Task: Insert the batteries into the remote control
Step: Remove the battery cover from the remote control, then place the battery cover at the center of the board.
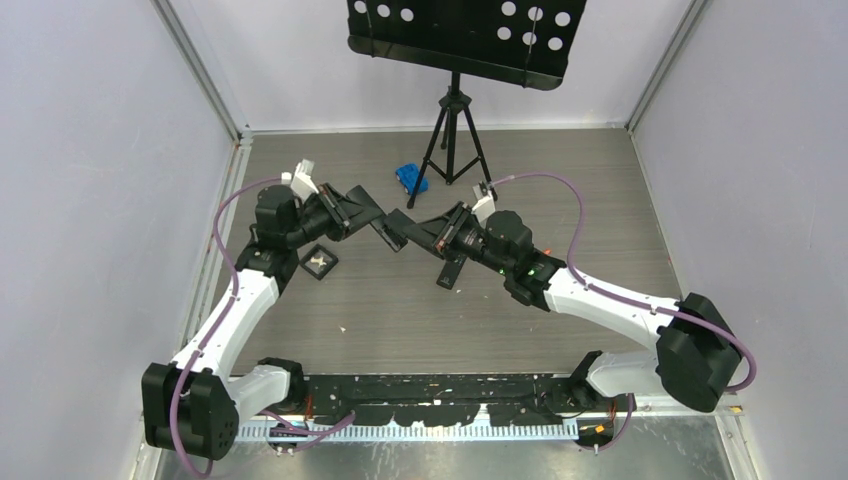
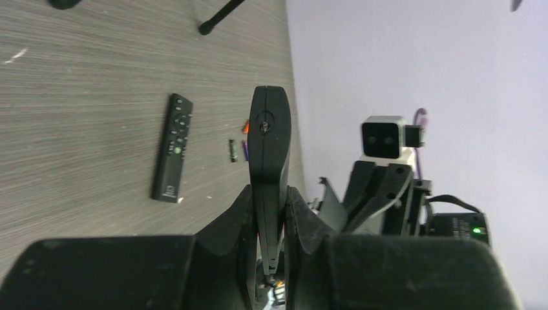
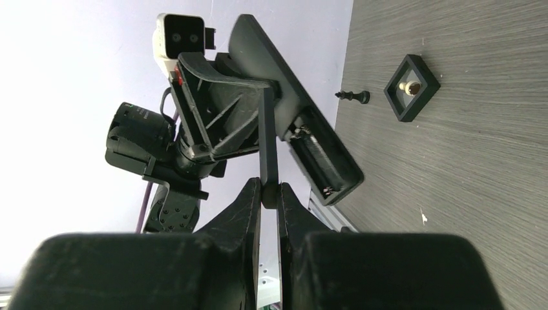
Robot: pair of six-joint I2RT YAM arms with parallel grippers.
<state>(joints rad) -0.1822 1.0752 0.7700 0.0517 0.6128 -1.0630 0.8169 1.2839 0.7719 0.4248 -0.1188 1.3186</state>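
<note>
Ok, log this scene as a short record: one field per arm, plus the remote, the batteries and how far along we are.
left arm: jaws shut on the remote control, raised off the table
right arm: jaws pinching the thin black cover at the remote's back
battery compartment: open, no cells visible inside
loose on table: orange battery, green battery, purple battery, beside a buttoned remote
progress: nothing loaded yet

Remote control (image 3: 294, 97): slim matte-black bar being held aloft, tilting, battery bay (image 3: 323, 161) lying open, thin cover panel (image 3: 268, 145) standing crosswise beside it. Batteries (image 2: 232, 150): orange, green, purple cylinders lying together on table (image 2: 77, 97)
</note>
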